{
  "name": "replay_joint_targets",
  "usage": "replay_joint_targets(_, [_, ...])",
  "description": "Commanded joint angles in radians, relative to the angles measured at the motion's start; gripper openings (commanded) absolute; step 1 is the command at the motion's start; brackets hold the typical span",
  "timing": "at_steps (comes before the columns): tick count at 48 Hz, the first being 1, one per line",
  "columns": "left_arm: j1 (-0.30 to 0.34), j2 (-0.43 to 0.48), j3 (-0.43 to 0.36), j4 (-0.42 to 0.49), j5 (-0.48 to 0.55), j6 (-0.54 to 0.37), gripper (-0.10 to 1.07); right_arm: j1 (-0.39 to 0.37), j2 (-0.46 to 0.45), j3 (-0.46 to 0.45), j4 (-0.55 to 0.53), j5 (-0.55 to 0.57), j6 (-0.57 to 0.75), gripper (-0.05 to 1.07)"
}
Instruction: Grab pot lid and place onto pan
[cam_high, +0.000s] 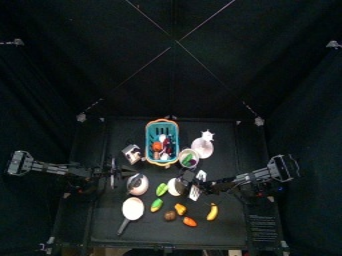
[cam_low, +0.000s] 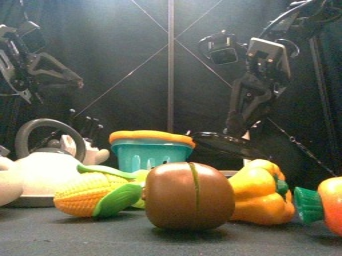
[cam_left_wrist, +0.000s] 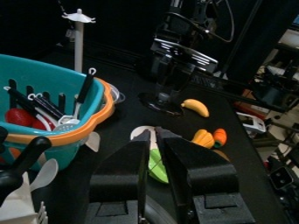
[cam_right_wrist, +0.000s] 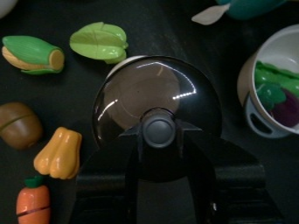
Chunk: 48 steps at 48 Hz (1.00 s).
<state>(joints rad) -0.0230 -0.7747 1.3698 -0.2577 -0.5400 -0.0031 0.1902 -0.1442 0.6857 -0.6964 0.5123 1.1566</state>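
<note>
The pot lid (cam_right_wrist: 156, 112), black and domed with a dark grey knob, sits pinched between the jaws of the right gripper (cam_right_wrist: 156, 131), above the table (cam_right_wrist: 176, 39). Below it lie a corn cob (cam_right_wrist: 33, 54), a green star-shaped fruit (cam_right_wrist: 100, 41), a brown fruit (cam_right_wrist: 19, 125), a yellow pepper (cam_right_wrist: 58, 153) and a carrot (cam_right_wrist: 33, 201). The pan (cam_high: 134, 209) sits near the table's front-left corner. The left gripper (cam_left_wrist: 153, 162) hovers beside a teal basket (cam_left_wrist: 59, 87), its jaws nearly together, holding nothing.

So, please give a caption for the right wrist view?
Right gripper over the black pot lid, toy vegetables around it.
</note>
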Motion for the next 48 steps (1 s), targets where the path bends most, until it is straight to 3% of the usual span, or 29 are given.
replay_joint_targets(1, [-0.003,0.002,-0.031,0.005,-0.009,-0.003,0.59,-0.005,0.005,-0.046,-0.034,-0.012,0.000,0.61])
replay_joint_targets(11, [-0.031,0.006,-0.118,-0.074,0.006,-0.058,0.59,-0.005,0.044,-0.115,-0.158,-0.012,0.000,0.61])
replay_joint_targets(19, [-0.087,0.038,-0.175,-0.060,0.057,-0.058,0.60,-0.005,0.069,-0.167,-0.216,-0.014,0.002,0.61])
replay_joint_targets(35, [-0.106,0.046,-0.161,-0.055,0.172,-0.066,0.60,-0.006,0.184,-0.304,-0.247,-0.083,-0.002,0.61])
replay_joint_targets(43, [-0.097,0.017,-0.149,-0.057,0.163,-0.063,0.60,-0.005,0.268,-0.393,-0.267,-0.138,0.000,0.61])
replay_joint_targets(48, [-0.049,-0.018,-0.127,-0.057,0.130,-0.063,0.60,0.000,0.318,-0.443,-0.268,-0.161,-0.002,0.61])
